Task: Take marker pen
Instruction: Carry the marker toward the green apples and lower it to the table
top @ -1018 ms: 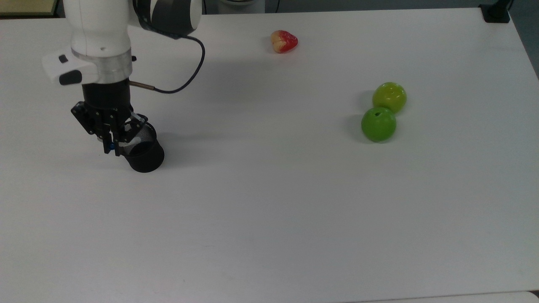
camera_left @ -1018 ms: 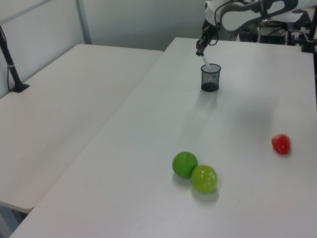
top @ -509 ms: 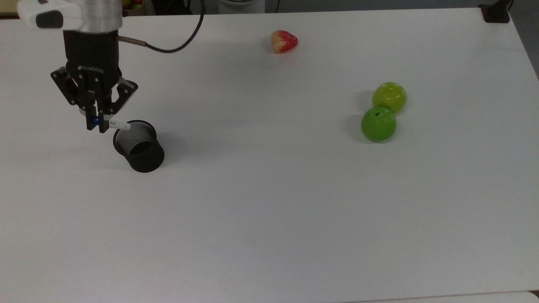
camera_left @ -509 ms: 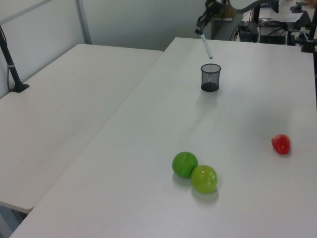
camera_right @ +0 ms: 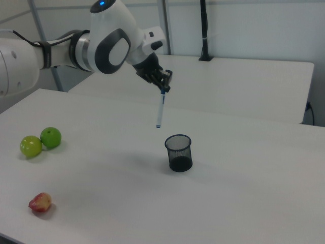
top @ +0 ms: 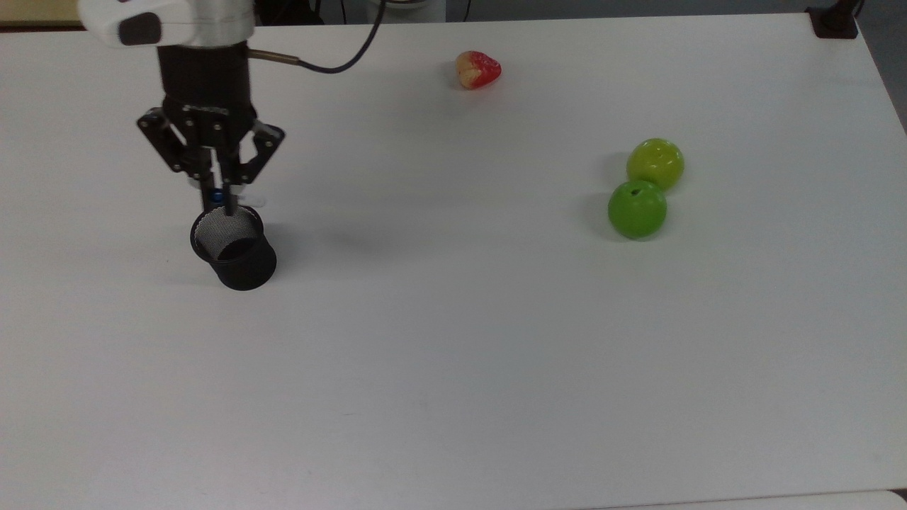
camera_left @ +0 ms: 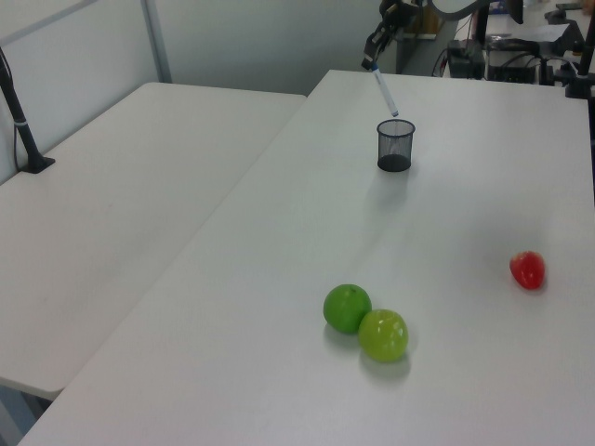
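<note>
Gripper (camera_right: 163,89) clamped on the marker pen (camera_right: 160,109) by its blue cap, upper middle of the right view. Half a second back, tip barely past the mesh cup (camera_right: 179,152) rim; now hanging fully clear, a bit more upright. Pen basically taken, just needs carrying off without slipping.

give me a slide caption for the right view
Gripper holds a slim white, blue-capped marker pen above a black mesh cup.
</note>
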